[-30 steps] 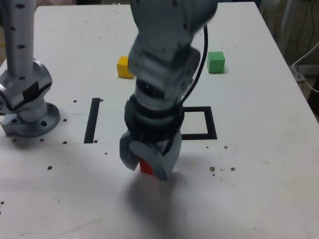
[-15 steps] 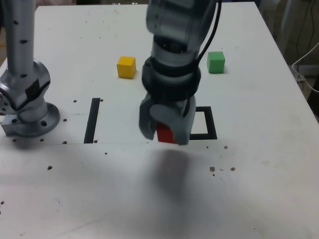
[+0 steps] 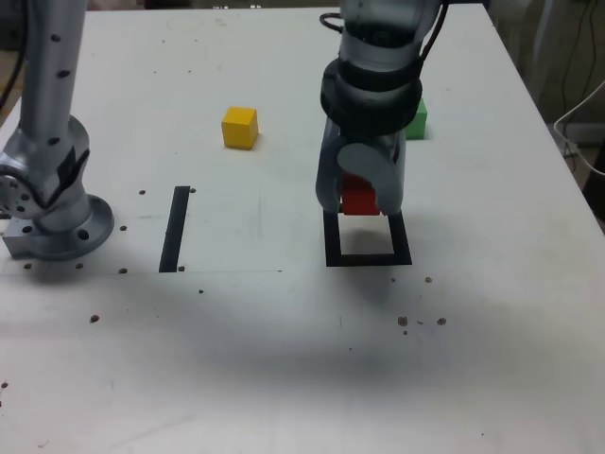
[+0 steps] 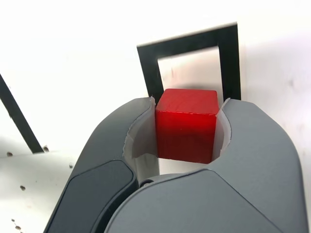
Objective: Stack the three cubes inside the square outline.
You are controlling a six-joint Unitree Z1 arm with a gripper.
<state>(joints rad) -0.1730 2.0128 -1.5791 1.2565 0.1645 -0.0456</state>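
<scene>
White tabletop [image 3: 284, 350], scattered with small dark specks, carries a black strip [image 3: 175, 230] and the square outline [image 3: 402, 238]; the gripper [image 3: 360, 203], nearly closed, grips the red cube [image 3: 360, 199] above the table by the outline's far side, with the yellow cube [image 3: 240, 128] and the green cube [image 3: 417, 121] farther back, apart

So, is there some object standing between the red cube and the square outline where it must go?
Nothing visible stands in the way. The hand holds the red cube above the square outline, and the yellow cube stands apart, on the exterior view's left.
</scene>
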